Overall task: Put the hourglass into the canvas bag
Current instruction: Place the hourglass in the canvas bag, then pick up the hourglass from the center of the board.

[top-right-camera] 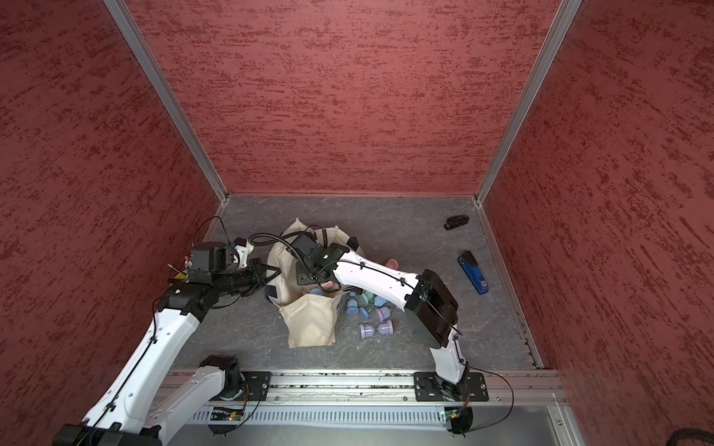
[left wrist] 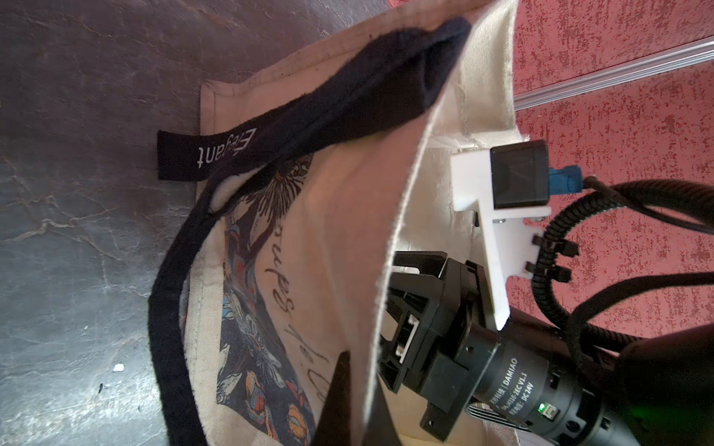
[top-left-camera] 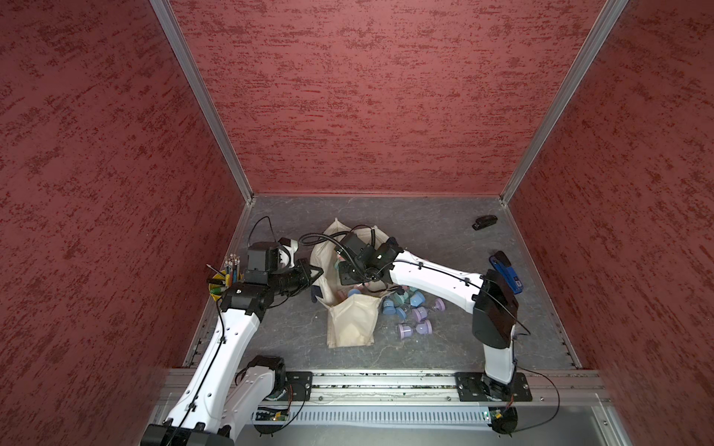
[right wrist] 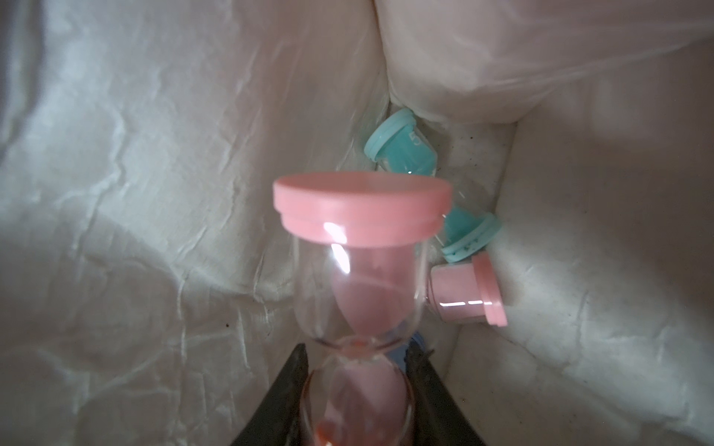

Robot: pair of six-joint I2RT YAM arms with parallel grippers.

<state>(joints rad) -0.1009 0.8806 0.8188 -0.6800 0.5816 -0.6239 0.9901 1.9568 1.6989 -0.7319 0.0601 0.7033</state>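
On grey marbled tabletop [top-left-camera: 425, 231], canvas bag [top-left-camera: 351, 320], red walls [top-left-camera: 367, 96]

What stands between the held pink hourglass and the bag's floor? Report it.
Other hourglasses. The right gripper holds the pink hourglass inside the canvas bag. A teal hourglass and a second pink hourglass lie ahead on the bag's floor.

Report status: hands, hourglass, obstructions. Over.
Left hand shut on canvas bag rim. Right hand shut on pink hourglass, inside bag. Teal hourglass lies on bag floor ahead.
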